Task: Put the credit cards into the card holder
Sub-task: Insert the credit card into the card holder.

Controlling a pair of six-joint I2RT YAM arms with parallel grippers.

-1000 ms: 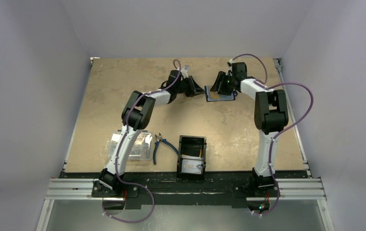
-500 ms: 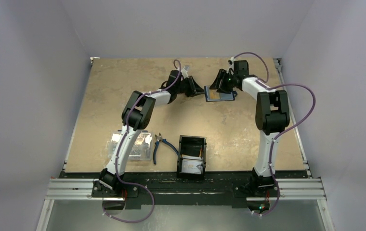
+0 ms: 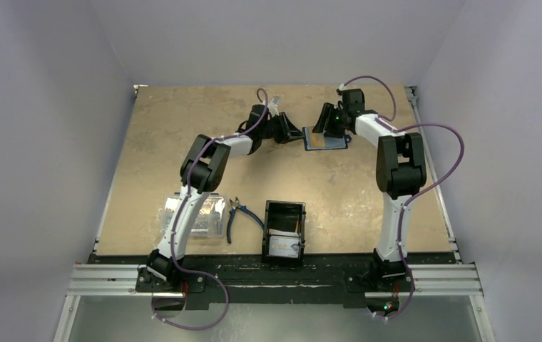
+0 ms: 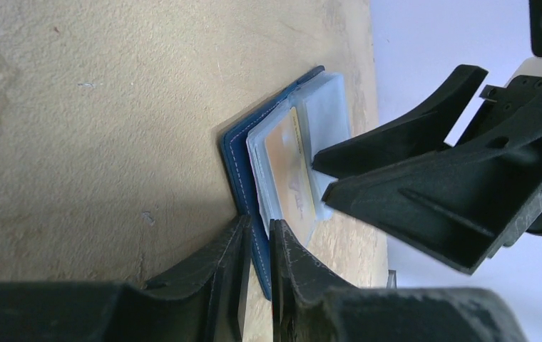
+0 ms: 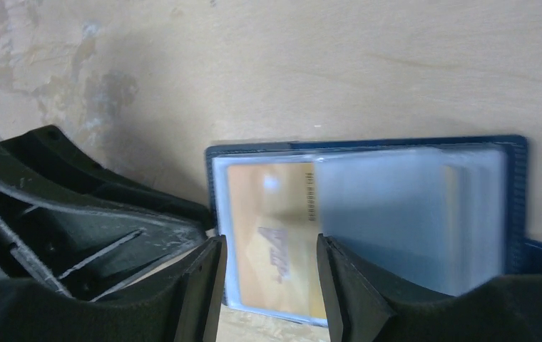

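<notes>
Far across the counter [image 3: 182, 157] the card holder [image 4: 238, 155] is laid open, an orange credit card [image 5: 272, 228] blurred inside. Whether its edge is gripped by the left hand [image 4: 259, 229] cannot be told; the right hand [image 5: 268, 246], open, has been drawn back.

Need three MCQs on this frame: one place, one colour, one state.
1. Where does the navy blue folding card holder lie?
A) far centre of the table B) in the black tray C) on the clear box
2. Colour of the plastic card showing inside it?
A) green B) orange-yellow C) red
3. State of the right gripper?
A) shut on pliers B) open C) out of view
1A, the top view shows it there; 2B, plain in both wrist views; 3B, fingers stand apart over the card.
</notes>
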